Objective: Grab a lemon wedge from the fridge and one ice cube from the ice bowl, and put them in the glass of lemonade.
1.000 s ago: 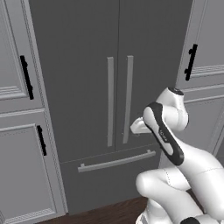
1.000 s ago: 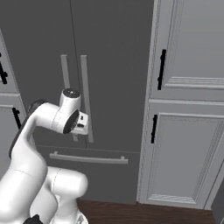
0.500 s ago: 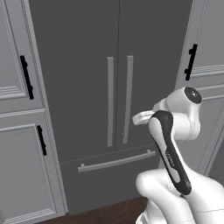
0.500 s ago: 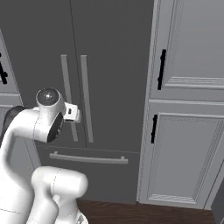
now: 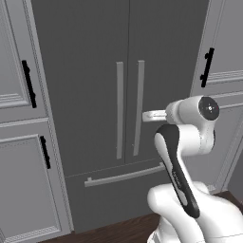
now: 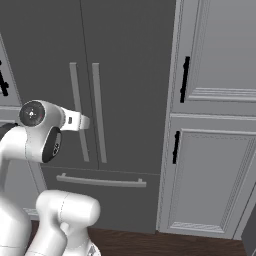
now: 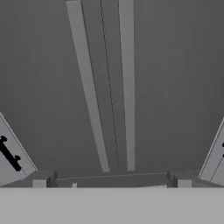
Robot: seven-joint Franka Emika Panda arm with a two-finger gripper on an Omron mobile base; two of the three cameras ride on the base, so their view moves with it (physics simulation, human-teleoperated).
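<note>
With both fridge [image 5: 95,85] doors shut, I see my gripper [image 7: 111,180] spread wide, empty, facing the handles [image 7: 127,87].

Dark grey fridge [image 5: 95,85], light grey handles [image 5: 119,109]; grey panelled cabinets [image 6: 215,175] with black handles [image 6: 185,79]; dark brown floor [image 6: 165,245].

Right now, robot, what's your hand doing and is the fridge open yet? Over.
Gripper open, empty, aimed at the fridge handles. Both fridge doors shut, bottom drawer shut. Lemon wedge not reached yet. Nothing between hand and handles.
</note>
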